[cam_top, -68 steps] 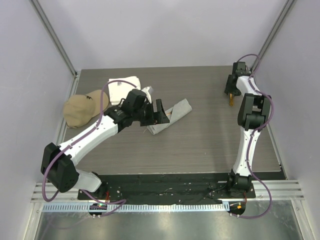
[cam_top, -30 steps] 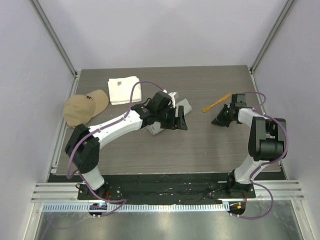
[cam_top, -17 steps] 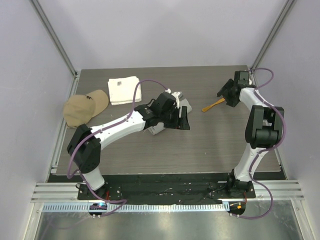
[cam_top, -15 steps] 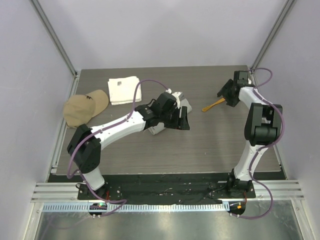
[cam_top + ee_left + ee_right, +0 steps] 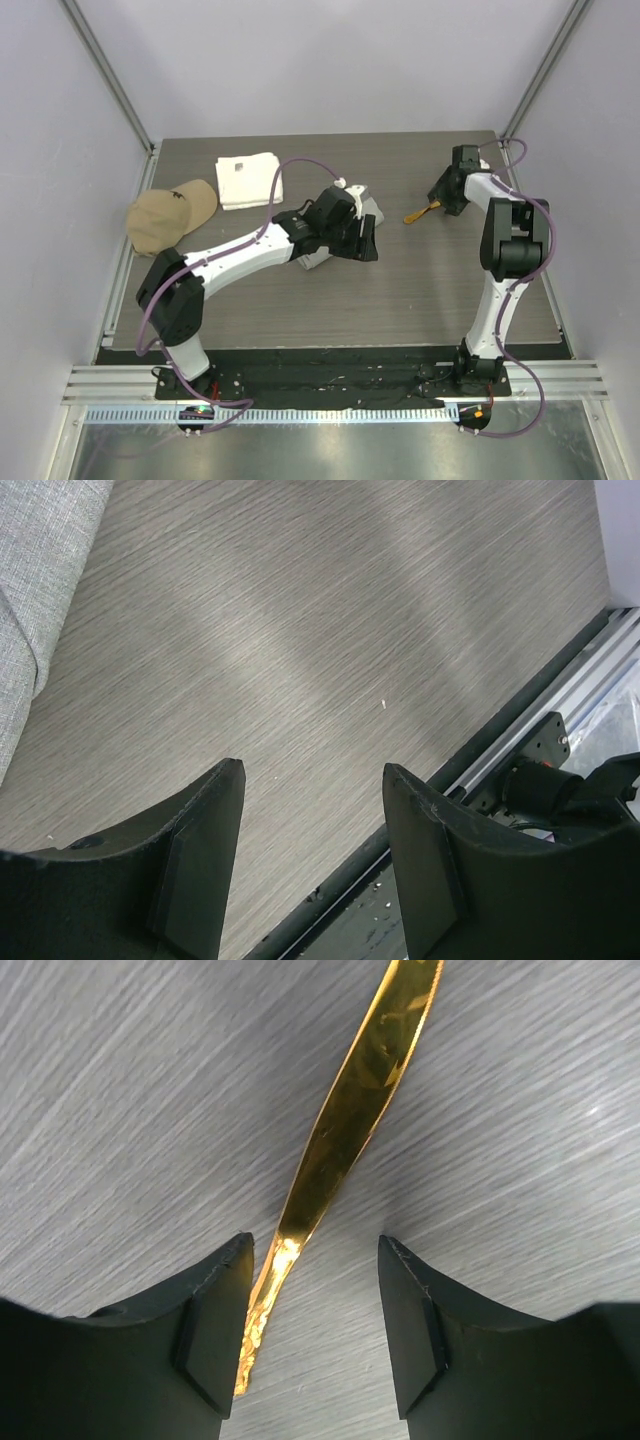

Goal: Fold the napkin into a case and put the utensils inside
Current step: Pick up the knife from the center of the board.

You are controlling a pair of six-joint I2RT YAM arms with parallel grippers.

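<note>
The napkin (image 5: 372,210) lies folded into a narrow grey strip near the middle of the table (image 5: 420,285), running slantwise, its right end farther back than its left. The left arm reaches across it from the near left and covers most of its middle, so only the two ends show from above. The left gripper (image 5: 312,780) hangs just beyond the napkin's near right edge. Its jaws are spread, with bare wood grain between them and nothing held. In the left wrist view a grey woven edge of the napkin shows off to the upper left of the fingers, clear of them. Well to the right of the napkin lies the orange-yellow stick (image 5: 352,1125), flat on the table. The right gripper (image 5: 315,1250) is low over the stick's far end. Its jaws are spread to either side of that end, which lies close by the left finger (image 5: 215,1310). Whether it touches the finger cannot be told. Beyond the napkin's left end lies a white towel (image 5: 247,179). Farther left of the napkin sits a tan cap (image 5: 168,216).
</note>
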